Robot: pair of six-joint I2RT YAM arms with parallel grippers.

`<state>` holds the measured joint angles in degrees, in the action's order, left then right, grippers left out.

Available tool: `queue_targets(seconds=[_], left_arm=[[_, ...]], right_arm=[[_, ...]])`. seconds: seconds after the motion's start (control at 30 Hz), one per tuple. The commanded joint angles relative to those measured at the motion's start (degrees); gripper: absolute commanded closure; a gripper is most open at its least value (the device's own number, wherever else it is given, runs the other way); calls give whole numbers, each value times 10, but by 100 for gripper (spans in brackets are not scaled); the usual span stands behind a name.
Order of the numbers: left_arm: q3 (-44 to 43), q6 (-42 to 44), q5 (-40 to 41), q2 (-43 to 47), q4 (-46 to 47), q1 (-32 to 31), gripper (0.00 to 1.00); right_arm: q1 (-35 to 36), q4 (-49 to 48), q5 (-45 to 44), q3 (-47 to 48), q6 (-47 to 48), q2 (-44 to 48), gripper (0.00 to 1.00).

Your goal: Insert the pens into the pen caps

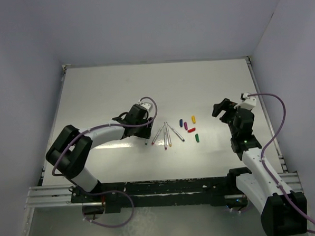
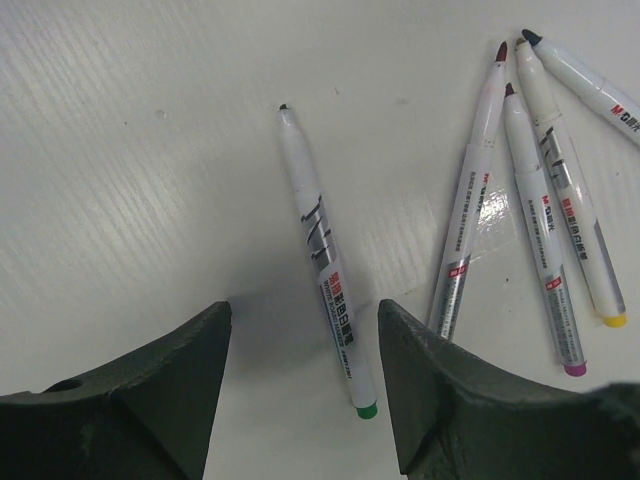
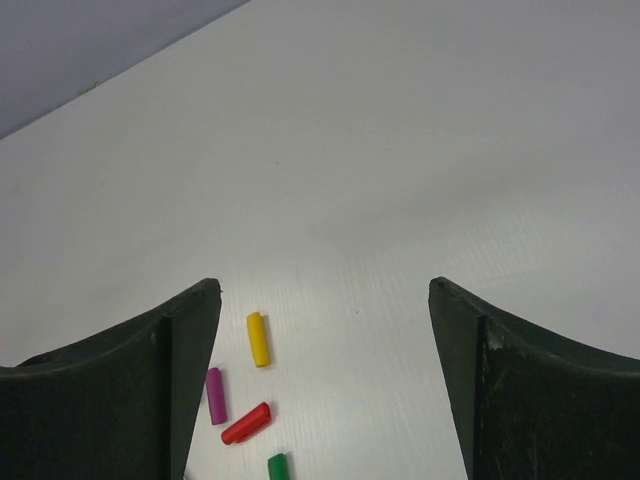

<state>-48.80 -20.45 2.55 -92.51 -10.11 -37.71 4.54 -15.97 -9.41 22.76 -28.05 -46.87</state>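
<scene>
Several silvery-white pens (image 1: 165, 134) lie fanned on the white table, mid-left. The pen with a green end (image 2: 322, 250) lies apart from the others (image 2: 540, 230). Its green end rests on the table between the fingers of my left gripper (image 2: 305, 320) (image 1: 141, 130), which stands open and does not touch it. To the right lie the pen caps: yellow (image 3: 258, 339), purple (image 3: 216, 395), red (image 3: 246, 423), green (image 3: 277, 467) and blue (image 1: 180, 119). My right gripper (image 3: 325, 300) (image 1: 220, 110) hangs open to the right of the caps, with nothing between its fingers.
The white table (image 1: 119, 88) is walled by grey panels at the back and on both sides. A black rail (image 1: 161, 189) with the arm bases runs along the near edge. Purple cables (image 1: 277, 133) loop off both arms.
</scene>
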Motion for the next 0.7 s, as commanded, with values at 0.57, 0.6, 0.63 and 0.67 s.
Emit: queue_targets(seconds=[0.57,0.6,0.63,0.67], left_arm=[[-72,-8,110,-62,-127,-37,42],[-73,-8,111,-63,-130,-38,42],[-72,-9,110,-63,-132,-38,42],[-69,-10,105,-64,-133,-39,43]], right_arm=[[-1,9,-8,8,-23,20,16],[-1,9,-8,7,-24,22,16],[-1,10,-8,7,-24,25,16],[0,14,-10,9,-27,27,16]])
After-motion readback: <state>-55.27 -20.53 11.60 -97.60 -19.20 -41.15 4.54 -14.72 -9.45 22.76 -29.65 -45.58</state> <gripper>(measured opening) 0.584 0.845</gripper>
